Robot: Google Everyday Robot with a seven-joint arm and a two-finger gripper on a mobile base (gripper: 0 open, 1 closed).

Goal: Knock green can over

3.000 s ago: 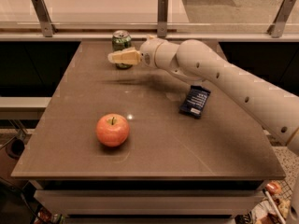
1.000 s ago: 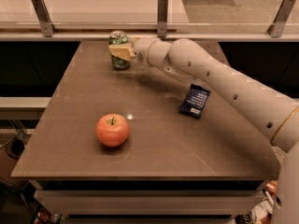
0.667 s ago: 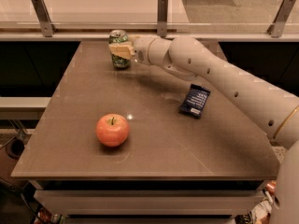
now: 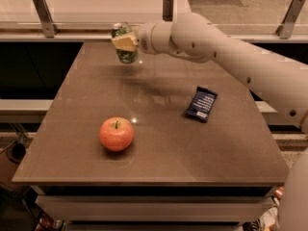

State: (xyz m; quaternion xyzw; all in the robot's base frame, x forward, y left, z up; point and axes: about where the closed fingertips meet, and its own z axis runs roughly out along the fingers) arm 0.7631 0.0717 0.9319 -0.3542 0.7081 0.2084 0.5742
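The green can (image 4: 127, 56), with pale markings and a silver top, is at the table's far left edge. It is tilted, its top leaning left, and it looks raised off the tabletop. My gripper (image 4: 124, 43) reaches in from the right and is shut on the can. One cream finger (image 4: 126, 42) lies across the can's front. The other finger is hidden behind the can. The white arm (image 4: 231, 57) stretches from the right side over the table's back half.
A red apple (image 4: 116, 134) sits on the brown table (image 4: 159, 162) at front left. A dark blue snack packet (image 4: 201, 104) lies right of centre. A pale counter with metal posts (image 4: 44, 13) runs behind the table's far edge.
The gripper closed in around the can from the right. The can has since risen from the tabletop and tilted, its top leaning left. The apple and packet have not moved.
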